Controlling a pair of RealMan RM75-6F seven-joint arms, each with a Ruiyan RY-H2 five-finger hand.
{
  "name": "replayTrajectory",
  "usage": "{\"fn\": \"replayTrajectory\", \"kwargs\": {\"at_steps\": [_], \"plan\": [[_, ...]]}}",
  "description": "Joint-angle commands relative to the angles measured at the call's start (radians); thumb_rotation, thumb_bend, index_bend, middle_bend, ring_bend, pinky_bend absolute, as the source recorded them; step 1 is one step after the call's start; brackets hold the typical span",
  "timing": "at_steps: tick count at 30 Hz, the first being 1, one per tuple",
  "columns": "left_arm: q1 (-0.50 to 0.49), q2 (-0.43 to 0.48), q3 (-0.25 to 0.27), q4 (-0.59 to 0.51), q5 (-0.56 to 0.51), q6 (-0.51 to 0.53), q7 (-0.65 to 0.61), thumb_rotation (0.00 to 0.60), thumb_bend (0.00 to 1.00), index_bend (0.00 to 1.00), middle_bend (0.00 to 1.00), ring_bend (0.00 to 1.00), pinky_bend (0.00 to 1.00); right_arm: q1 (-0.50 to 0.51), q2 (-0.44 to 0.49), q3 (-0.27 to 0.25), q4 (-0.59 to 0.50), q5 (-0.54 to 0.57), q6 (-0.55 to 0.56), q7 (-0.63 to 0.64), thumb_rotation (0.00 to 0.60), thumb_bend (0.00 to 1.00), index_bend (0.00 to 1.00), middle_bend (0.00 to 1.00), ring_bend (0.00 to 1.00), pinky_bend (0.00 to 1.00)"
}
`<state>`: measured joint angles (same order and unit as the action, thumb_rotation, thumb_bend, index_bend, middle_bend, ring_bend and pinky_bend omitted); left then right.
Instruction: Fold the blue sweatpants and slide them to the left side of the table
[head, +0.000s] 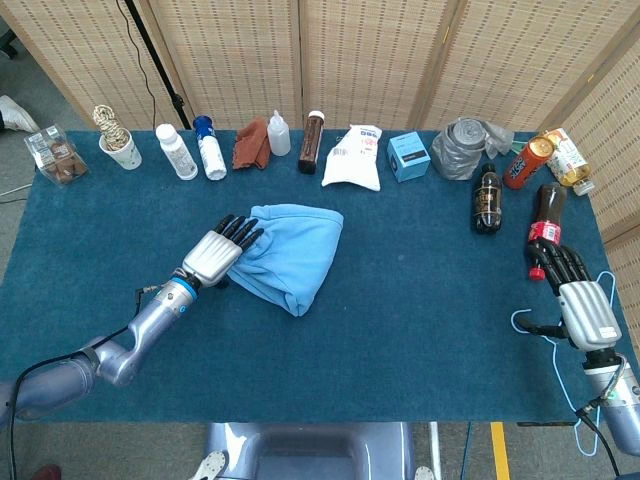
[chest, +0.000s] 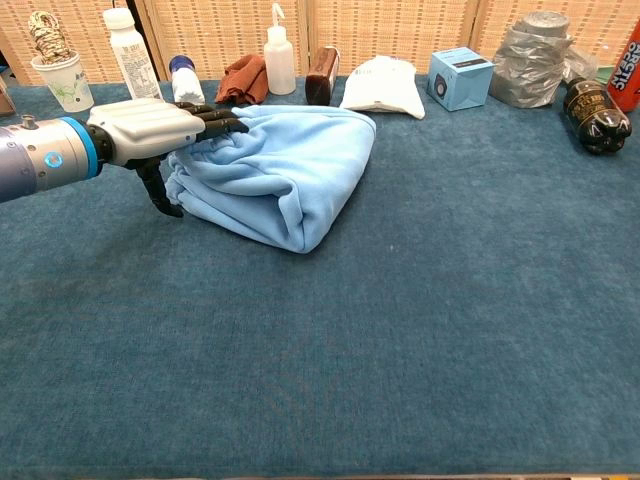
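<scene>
The blue sweatpants (head: 292, 256) (chest: 285, 165) lie folded in a thick bundle left of the table's middle. My left hand (head: 214, 256) (chest: 148, 130) lies flat on their left edge, fingers stretched over the cloth and pressing on it, while the thumb points down beside the bundle. I cannot see any cloth gripped between thumb and fingers. My right hand (head: 584, 306) rests at the table's right edge with its fingers spread and nothing in it; the chest view does not show it.
Along the back edge stand a paper cup (head: 122, 148), two white bottles (head: 177, 151), a brown cloth (head: 250, 143), a squeeze bottle (head: 279, 133), a white bag (head: 353, 157) and a blue box (head: 408, 156). A dark bottle and a cola bottle (head: 546, 214) lie near the right hand.
</scene>
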<state>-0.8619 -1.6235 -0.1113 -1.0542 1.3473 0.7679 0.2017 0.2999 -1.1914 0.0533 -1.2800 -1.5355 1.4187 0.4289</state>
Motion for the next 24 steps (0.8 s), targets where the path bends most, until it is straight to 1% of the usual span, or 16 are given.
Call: {"fn": "replayTrajectory", "kwargs": {"at_steps": [1, 9, 17, 19, 21, 23, 24], "plan": [[-0.009, -0.028, 0.002, 0.034, 0.013, 0.002, -0.029, 0.600, 0.01, 0.00, 0.00, 0.00, 0.00, -0.001, 0.001, 0.002, 0.003, 0.000, -0.004, 0.006, 0.600, 0.00, 0.00, 0.00, 0.00, 0.00], [-0.022, -0.057, 0.003, 0.085, 0.013, -0.003, -0.031, 0.600, 0.01, 0.00, 0.00, 0.00, 0.00, -0.004, 0.002, 0.008, 0.008, -0.006, -0.006, 0.019, 0.600, 0.00, 0.00, 0.00, 0.00, 0.00], [-0.034, -0.083, 0.001, 0.112, 0.000, -0.019, -0.017, 0.600, 0.01, 0.00, 0.00, 0.00, 0.00, -0.008, 0.004, 0.011, 0.002, -0.013, -0.004, 0.021, 0.600, 0.00, 0.00, 0.00, 0.00, 0.00], [-0.035, -0.088, -0.001, 0.119, -0.006, -0.019, -0.004, 0.600, 0.09, 0.00, 0.00, 0.00, 0.01, -0.008, 0.006, 0.012, -0.001, -0.017, -0.002, 0.023, 0.600, 0.00, 0.00, 0.00, 0.00, 0.00], [-0.036, -0.095, -0.005, 0.124, -0.021, -0.025, 0.023, 0.600, 0.28, 0.00, 0.00, 0.00, 0.06, -0.009, 0.008, 0.012, -0.004, -0.021, 0.001, 0.026, 0.600, 0.00, 0.00, 0.00, 0.00, 0.00], [-0.036, -0.100, -0.006, 0.126, -0.030, -0.022, 0.048, 0.600, 0.42, 0.00, 0.00, 0.00, 0.13, -0.011, 0.010, 0.013, -0.006, -0.023, 0.003, 0.029, 0.600, 0.00, 0.00, 0.00, 0.00, 0.00], [-0.035, -0.103, -0.006, 0.128, -0.031, -0.019, 0.055, 0.600, 0.48, 0.00, 0.00, 0.02, 0.17, -0.011, 0.011, 0.014, -0.006, -0.023, 0.004, 0.029, 0.600, 0.00, 0.00, 0.00, 0.00, 0.00]]}}
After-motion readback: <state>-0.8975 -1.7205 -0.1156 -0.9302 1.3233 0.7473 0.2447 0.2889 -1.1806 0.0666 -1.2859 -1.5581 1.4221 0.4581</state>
